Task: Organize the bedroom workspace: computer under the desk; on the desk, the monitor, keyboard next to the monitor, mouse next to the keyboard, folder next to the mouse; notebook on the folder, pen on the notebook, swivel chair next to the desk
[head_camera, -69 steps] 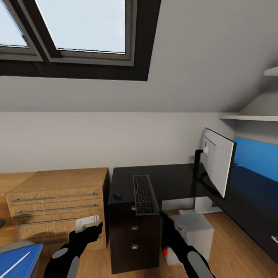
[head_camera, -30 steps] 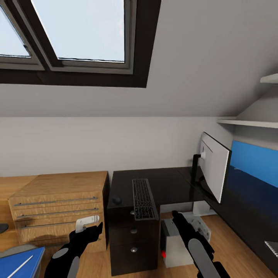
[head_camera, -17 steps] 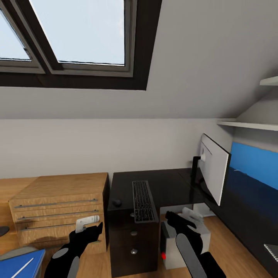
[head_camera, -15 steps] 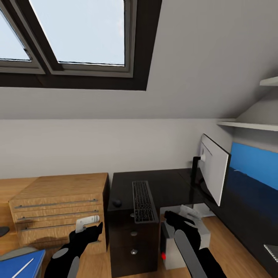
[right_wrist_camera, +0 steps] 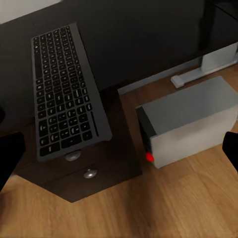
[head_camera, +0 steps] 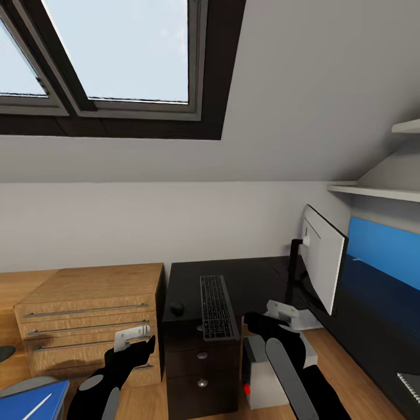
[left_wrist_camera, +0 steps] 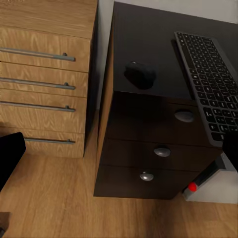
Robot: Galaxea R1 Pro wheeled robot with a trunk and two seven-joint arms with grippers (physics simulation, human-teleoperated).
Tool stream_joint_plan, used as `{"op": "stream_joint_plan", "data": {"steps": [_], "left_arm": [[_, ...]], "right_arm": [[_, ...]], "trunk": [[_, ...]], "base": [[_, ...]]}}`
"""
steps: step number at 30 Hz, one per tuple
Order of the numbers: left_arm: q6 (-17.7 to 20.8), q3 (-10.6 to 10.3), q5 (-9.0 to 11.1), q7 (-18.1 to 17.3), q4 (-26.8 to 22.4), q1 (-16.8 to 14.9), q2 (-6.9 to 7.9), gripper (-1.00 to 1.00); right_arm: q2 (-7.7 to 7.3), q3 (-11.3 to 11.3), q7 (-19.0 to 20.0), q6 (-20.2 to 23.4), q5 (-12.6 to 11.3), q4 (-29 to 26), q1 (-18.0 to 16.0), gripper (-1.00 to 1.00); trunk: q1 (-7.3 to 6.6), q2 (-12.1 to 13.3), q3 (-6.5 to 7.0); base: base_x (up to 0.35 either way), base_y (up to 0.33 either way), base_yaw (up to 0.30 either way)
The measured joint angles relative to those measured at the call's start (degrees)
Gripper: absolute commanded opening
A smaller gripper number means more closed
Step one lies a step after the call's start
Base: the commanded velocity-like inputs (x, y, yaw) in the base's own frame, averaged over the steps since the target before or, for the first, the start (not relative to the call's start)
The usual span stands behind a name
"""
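The right gripper [head_camera: 265, 318] hangs in the lower centre-right of the head view, above the computer [head_camera: 265, 373] and just right of the keyboard [head_camera: 216, 306]; its fingers sit at the outer edges of the right wrist view, spread wide, holding nothing. The keyboard lies on the desk [head_camera: 256, 280], its near end jutting past the front edge, with the mouse [head_camera: 177, 308] just left of it. The monitor [head_camera: 324, 262] stands at right. The left gripper [head_camera: 137, 344] hovers lower left, before the wood chest [head_camera: 87, 315]; I cannot tell its opening. The folder [head_camera: 32, 402] with the pen [head_camera: 36, 406] sits in the bottom left corner
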Motion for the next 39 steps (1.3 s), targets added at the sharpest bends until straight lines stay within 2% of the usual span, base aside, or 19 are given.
{"op": "stream_joint_plan", "data": {"steps": [8,24,31,34,36,39], "left_arm": [[0.0,0.0,0.0,0.0,0.1,0.0,-0.01,1.00],[0.0,-0.4,-0.1,0.0,0.5,0.0,-0.01,1.00],[0.0,-1.0,-0.1,0.0,0.7,0.0,-0.01,1.00],[0.0,-1.0,-0.1,0.0,0.7,0.0,0.04,1.00],[0.0,-1.0,-0.1,0.0,0.7,0.0,0.06,1.00],[0.0,-1.0,-0.1,0.0,0.7,0.0,0.07,1.00]], "right_arm": [[0.00,0.4,0.9,-0.2,0.1,0.0,0.0,1.00],[-0.15,1.1,1.1,-0.1,0.6,0.3,0.0,1.00],[-0.09,1.8,1.3,-0.1,3.9,2.5,0.0,1.00],[-0.10,3.4,1.3,-0.1,4.6,2.7,0.0,1.00],[-0.09,5.2,1.3,-0.4,6.1,2.8,0.0,1.00],[-0.08,5.9,1.3,-1.1,7.2,2.9,0.0,1.00]], "trunk": [[0.00,0.0,0.00],[0.00,0.0,0.00],[0.00,0.0,-0.04],[0.00,0.0,-0.08],[0.00,0.0,-0.09],[0.00,0.0,-0.10]], "base": [[0.000,0.000,-0.071],[0.000,-0.009,-0.260],[0.000,-0.067,-0.262],[0.000,-0.070,-0.136],[0.000,-0.070,-0.052],[0.000,-0.070,-0.030]]}}
